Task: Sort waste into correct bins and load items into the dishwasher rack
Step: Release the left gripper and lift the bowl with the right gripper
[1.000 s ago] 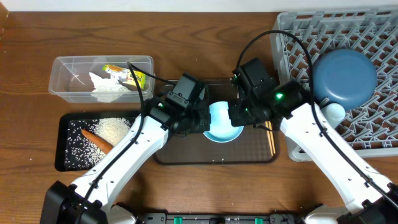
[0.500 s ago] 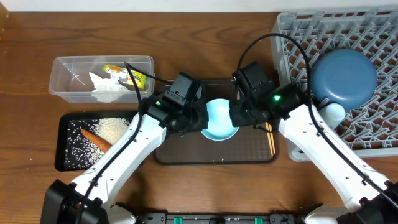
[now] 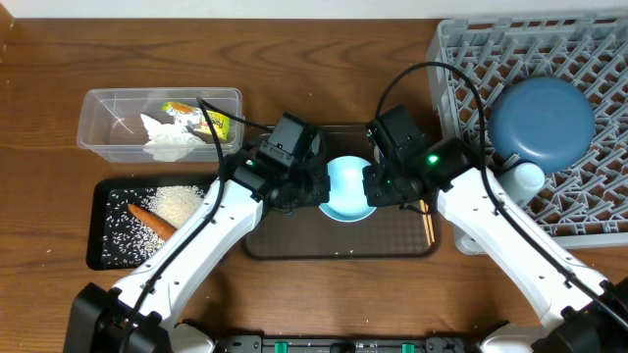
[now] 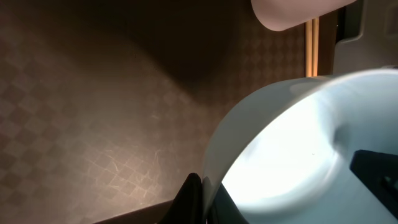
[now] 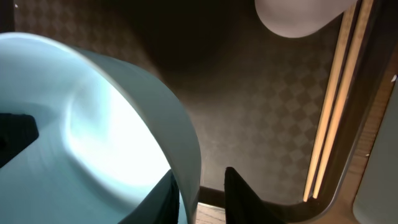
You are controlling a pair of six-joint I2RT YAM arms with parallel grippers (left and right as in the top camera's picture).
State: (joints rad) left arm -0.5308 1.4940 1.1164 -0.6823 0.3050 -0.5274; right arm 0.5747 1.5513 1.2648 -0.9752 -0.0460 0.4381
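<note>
The small light-blue bowl (image 3: 348,188) hangs tilted over the brown serving tray (image 3: 294,240). My left gripper (image 3: 316,188) is shut on its left rim; in the left wrist view both fingers pinch the bowl wall (image 4: 298,143). My right gripper (image 3: 378,186) straddles the right rim. Its inner finger lies against the bowl (image 5: 93,124), and the outer finger (image 5: 239,193) stands off with a gap. The chopsticks (image 3: 427,218) lie along the tray's right edge. The big dark-blue bowl (image 3: 543,120) sits upside down in the grey dishwasher rack (image 3: 471,59), a white cup (image 3: 525,178) beside it.
A clear tub (image 3: 98,127) at the back left holds the white tissue (image 3: 167,137) and the green-yellow wrapper (image 3: 201,118). In front of it a black tray (image 3: 98,245) holds rice (image 3: 177,204) and a carrot piece (image 3: 152,218).
My right gripper has slid closer onto the bowl's right rim and its jaws have narrowed. The left gripper keeps its hold; the bowl has shifted slightly.
</note>
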